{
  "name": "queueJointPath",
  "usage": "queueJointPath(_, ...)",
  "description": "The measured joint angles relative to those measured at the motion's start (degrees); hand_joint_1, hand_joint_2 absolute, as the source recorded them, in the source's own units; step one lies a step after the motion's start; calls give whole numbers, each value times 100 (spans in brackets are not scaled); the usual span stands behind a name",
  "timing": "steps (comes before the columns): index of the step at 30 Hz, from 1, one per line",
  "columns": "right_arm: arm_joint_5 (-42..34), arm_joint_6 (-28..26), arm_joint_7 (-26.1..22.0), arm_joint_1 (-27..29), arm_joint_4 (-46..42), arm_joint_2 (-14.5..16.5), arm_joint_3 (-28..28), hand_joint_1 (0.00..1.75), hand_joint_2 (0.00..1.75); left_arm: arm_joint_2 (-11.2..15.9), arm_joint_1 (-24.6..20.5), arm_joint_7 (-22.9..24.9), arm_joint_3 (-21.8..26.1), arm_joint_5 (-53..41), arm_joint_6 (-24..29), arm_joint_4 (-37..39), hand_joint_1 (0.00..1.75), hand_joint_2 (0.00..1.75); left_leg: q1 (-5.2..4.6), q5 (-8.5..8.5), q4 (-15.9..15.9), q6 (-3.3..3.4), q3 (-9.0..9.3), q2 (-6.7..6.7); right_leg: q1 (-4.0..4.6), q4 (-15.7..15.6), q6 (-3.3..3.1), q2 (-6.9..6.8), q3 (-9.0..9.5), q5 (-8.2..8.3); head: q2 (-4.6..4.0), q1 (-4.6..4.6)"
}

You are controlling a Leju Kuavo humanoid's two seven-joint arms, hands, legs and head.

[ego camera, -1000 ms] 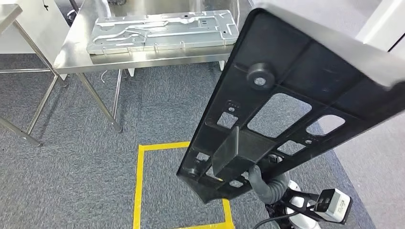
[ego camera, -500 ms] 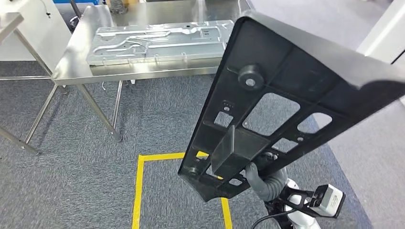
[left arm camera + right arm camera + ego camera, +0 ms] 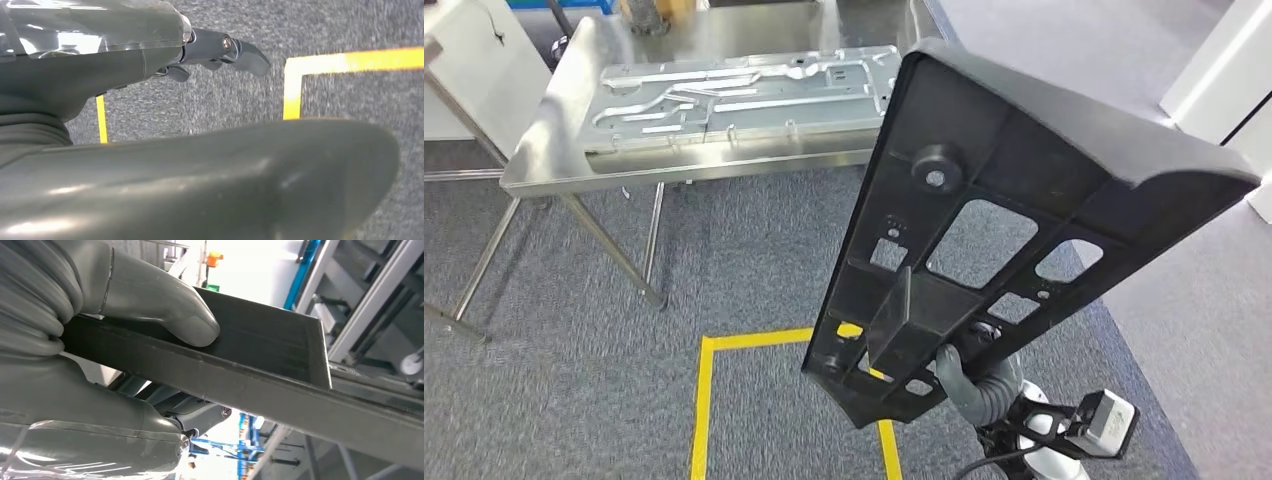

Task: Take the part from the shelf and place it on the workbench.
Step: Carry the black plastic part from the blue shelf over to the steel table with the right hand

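My right hand (image 3: 969, 378) grips the lower end of a long black plastic part (image 3: 984, 230), which rises tilted up and to the right across the head view. Seen from the right wrist, my thumb (image 3: 165, 310) presses on the rim of the black part (image 3: 260, 340). The steel workbench (image 3: 544, 160) stands ahead on the left and carries a flat pressed metal panel (image 3: 744, 90). My left hand (image 3: 150, 100) hangs over the carpet holding nothing, its dark fingers (image 3: 235, 50) stretched out.
A square of yellow tape (image 3: 699, 400) marks the grey carpet in front of me. The leg of a second table (image 3: 454, 300) stands at the far left. A white cabinet (image 3: 1224, 70) is at the right edge.
The whole picture has shifted slightly: the workbench now lies a little further left, so the camera has moved. The black part stays in my right hand.
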Motion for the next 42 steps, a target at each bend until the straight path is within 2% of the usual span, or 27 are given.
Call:
queueJointPath(2,-18,-4,3,-24,42,-2,1,175,175,-2,1,-8,2,-1,-5,0,0,0,18,106,-80,60,97,-49,-6,48,86,-1,29,-1,1,1)
queueJointPath(4,-46,-5,1,-83,82,-4,2,175,175,-4,-3,-13,4,0,-11,0,0,0,50,159,-126,105,197,-84,-27,322,150,9,-55,-174,1,2)
queueJointPath(5,-67,-4,0,-108,106,-4,3,175,175,-3,-6,-15,5,1,-14,0,0,0,55,152,-135,115,217,-92,-46,607,174,17,-195,-331,0,3)
queueJointPath(7,-120,1,-1,-136,170,-4,6,175,175,-3,-5,-18,8,2,-15,0,0,0,57,111,-135,123,239,-110,-79,1292,222,17,-639,-603,0,3)
queueJointPath(8,-144,4,-1,-136,201,-5,7,175,175,-4,1,-18,10,2,-16,0,0,0,57,79,-134,118,264,-118,-93,1475,248,17,-809,-625,0,3)
queueJointPath(9,-165,8,1,-139,227,-7,7,175,175,-6,7,-19,14,2,-17,0,0,0,58,42,-133,108,303,-128,-103,1452,263,16,-881,-533,0,3)
queueJointPath(10,-177,17,1,-143,244,-8,7,175,175,-10,11,-20,17,2,-18,0,0,0,60,-1,-133,94,362,-137,-109,1210,261,16,-841,-326,-1,3)
queueJointPath(11,-179,29,1,-149,253,-9,7,175,175,-15,13,-22,20,2,-21,0,0,0,61,-53,-136,76,419,-144,-110,813,247,15,-726,-40,-1,3)
queueJointPath(12,-171,46,0,-155,256,-9,8,175,175,-21,12,-25,25,1,-23,1,0,0,61,-100,-137,53,481,-150,-101,458,226,15,-618,161,-1,2)
queueJointPath(13,-154,69,-1,-160,255,-9,9,175,175,-27,6,-26,29,1,-25,2,0,0,62,-137,-144,25,515,-154,-82,184,196,15,-538,277,0,2)
queueJointPath(14,-130,86,-1,-162,250,-9,11,175,175,-29,2,-27,33,1,-26,2,0,0,63,-167,-157,-9,528,-155,-61,40,160,14,-505,336,1,2)
queueJointPath(17,-77,108,-1,-163,226,-10,16,175,175,-31,-2,-31,45,2,-17,3,0,0,66,-162,-93,-114,567,-143,-44,-50,26,19,-420,314,1,2)
queueJointPath(19,-77,114,-2,-186,210,-7,17,175,175,-34,-10,-36,54,8,-14,4,0,0,74,-213,270,-144,437,-129,-64,-112,-50,12,-274,260,1,1)
queueJointPath(22,-95,160,-2,-230,215,-8,21,175,175,-42,-8,-43,83,35,-13,4,0,0,88,-618,1252,-190,-185,-120,-47,-135,-105,5,-122,138,0,0)
queueJointPath(23,-99,174,-1,-232,224,-9,21,175,175,-42,2,-44,92,43,-13,4,0,0,89,-690,1441,-205,-368,-119,-41,-131,-106,10,-75,92,0,0)
queueJointPath(24,-100,179,-1,-233,234,-10,21,175,175,-41,11,-49,98,46,-13,4,0,0,88,-646,1450,-212,-468,-119,-38,-126,-104,15,-19,43,-1,-1)
queueJointPath(25,-100,178,-1,-233,243,-11,21,175,175,-40,17,-57,101,48,-13,4,0,0,88,-473,1258,-210,-470,-118,-36,-121,-96,20,52,-13,-1,0)
queueJointPath(27,-90,144,-2,-231,249,-11,21,175,175,-39,21,-78,105,48,-14,4,0,0,81,60,534,-170,-284,-110,-36,-120,-65,17,211,-133,-1,1)
queueJointPath(29,-60,86,-2,-220,244,-10,21,175,175,-36,20,-95,109,42,-15,4,0,0,40,361,39,-104,-162,-95,-41,-143,-9,11,293,-211,0,1)
queueJointPath(32,10,-7,1,-158,206,-10,26,175,175,-28,30,-114,112,14,-16,4,0,0,18,376,-80,7,-108,-103,-42,-128,94,11,304,-209,1,0)
queueJointPath(34,52,-80,-2,-128,162,-11,29,175,175,-24,27,-123,113,-10,-21,4,0,0,49,346,-155,64,3,-112,-43,179,147,16,170,-219,0,1)
queueJointPath(35,69,-116,-4,-118,148,-11,30,175,175,-22,18,-125,112,-17,-24,4,0,0,62,323,-180,85,61,-114,-52,477,173,19,-4,-285,1,1)
queueJointPath(37,98,-199,-4,-81,136,-11,28,175,175,-21,2,-127,111,-31,-30,4,0,0,63,249,-192,110,148,-118,-74,1196,215,21,-491,-561,0,3)
queueJointPath(38,109,-234,-4,-53,136,-12,25,175,175,-21,2,-126,111,-39,-32,4,0,0,62,207,-192,110,192,-122,-85,1441,228,21,-706,-675,0,3)
queueJointPath(39,120,-266,-3,-29,136,-17,21,175,175,-21,7,-124,111,-46,-33,4,0,0,61,161,-192,107,246,-126,-92,1524,236,20,-845,-695,-1,2)
queueJointPath(40,132,-285,-2,-15,137,-24,18,175,175,-21,11,-121,111,-53,-34,4,0,0,61,114,-192,99,309,-129,-97,1403,238,19,-876,-580,-1,3)
queueJointPath(42,159,-299,-2,-13,139,-37,15,175,175,-23,12,-118,111,-55,-42,4,0,0,62,6,-193,69,448,-132,-98,662,224,18,-685,-24,-1,3)
